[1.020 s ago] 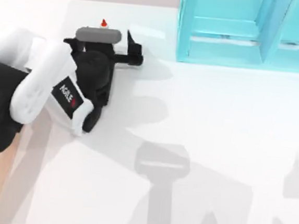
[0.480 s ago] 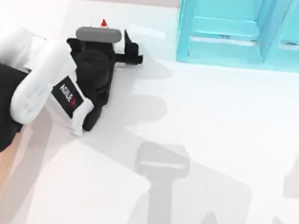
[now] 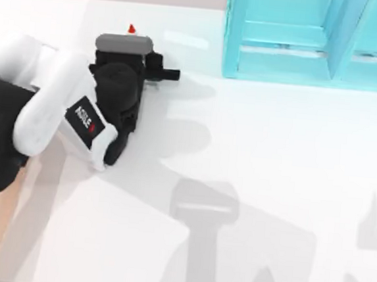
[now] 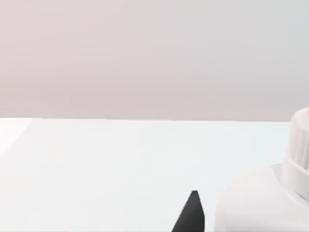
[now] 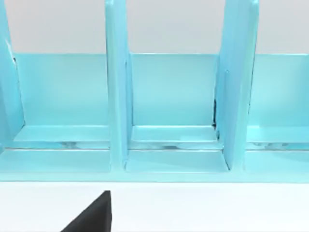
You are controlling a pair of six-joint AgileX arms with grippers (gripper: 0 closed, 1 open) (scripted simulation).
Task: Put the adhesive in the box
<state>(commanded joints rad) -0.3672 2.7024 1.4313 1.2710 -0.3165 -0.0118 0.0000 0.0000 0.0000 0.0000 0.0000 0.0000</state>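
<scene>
At table's far left, my left gripper (image 3: 156, 70) looks clamped on the adhesive (image 4: 270, 193); should lift straight, w/o tilting bottle.

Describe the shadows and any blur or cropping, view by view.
Top view: soft, broad grey arm shadows fall across the table; the left pincer hides most of the adhesive.
Left wrist view: the adhesive looms large, cropped at the edge.
Right wrist view: evenly lit blue shelf, faint glints on its floor.

The left arm (image 3: 80, 98) hides the adhesive (image 3: 131, 28) except its orange-red tip. The picture edge cuts off the turquoise shelf (image 3: 303, 39).
</scene>
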